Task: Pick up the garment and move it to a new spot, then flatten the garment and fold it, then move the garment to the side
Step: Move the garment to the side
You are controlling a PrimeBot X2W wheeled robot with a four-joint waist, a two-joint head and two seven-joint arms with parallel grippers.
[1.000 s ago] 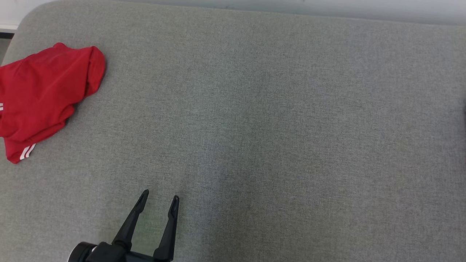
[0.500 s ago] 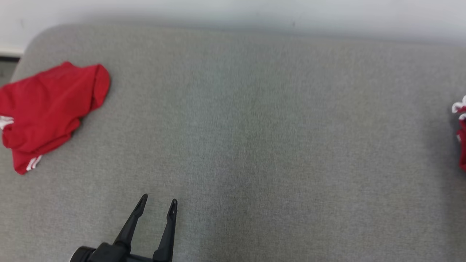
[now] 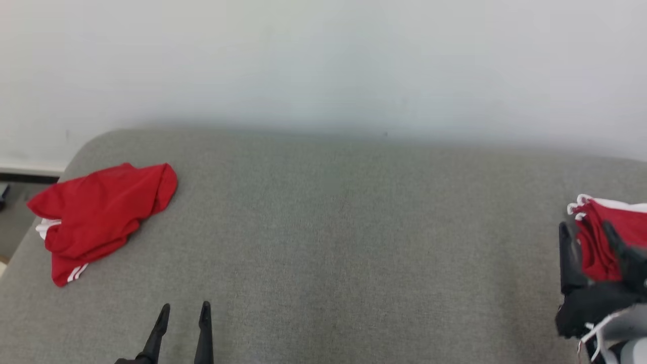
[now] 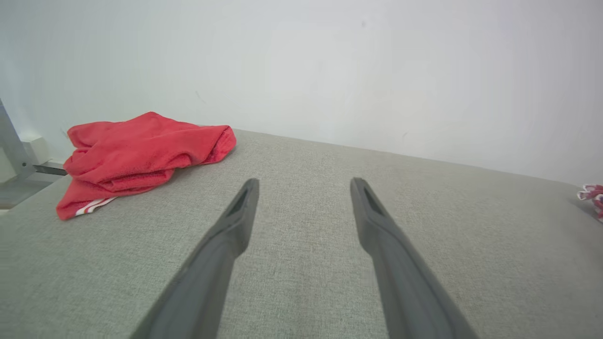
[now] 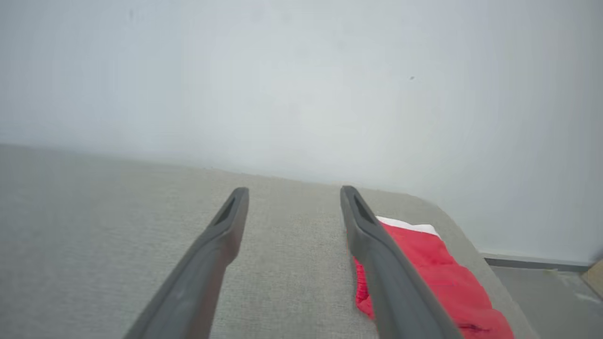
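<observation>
Red garment with white trim [image 3: 614,227] lies at the far right end of the grey fabric cushion [image 3: 354,242], close to its rounded corner. From the right wrist view it looks like a fairly flat, compact pile [image 5: 438,263] with a white edge at its far side, resting on the cushion just beyond the right-hand finger. The left wrist view catches only a sliver of it [image 4: 592,193] at the cushion's edge.

The right gripper [image 3: 584,226] is up in the air, back from that garment. In the head view its dark fingers are blurred and seem to stand to either side of the cloth's near edge. The wrist view is clearer: the jaws [image 5: 294,189] are spread wide, with bare grey fabric in the gap and nothing held.

The left gripper [image 3: 184,307] is low at the front of the cushion, left of centre. Its fingers [image 4: 305,183] are wide apart and empty, poised over bare upholstery.

A second, crumpled red garment [image 3: 101,212] with white stripes lies at the far left end, well apart from both grippers, bunched in loose folds [image 4: 141,148] near that rounded corner.

A pale wall [image 3: 323,60] rises behind the cushion, and a strip of grey floor [image 5: 541,287] shows past its right end.
</observation>
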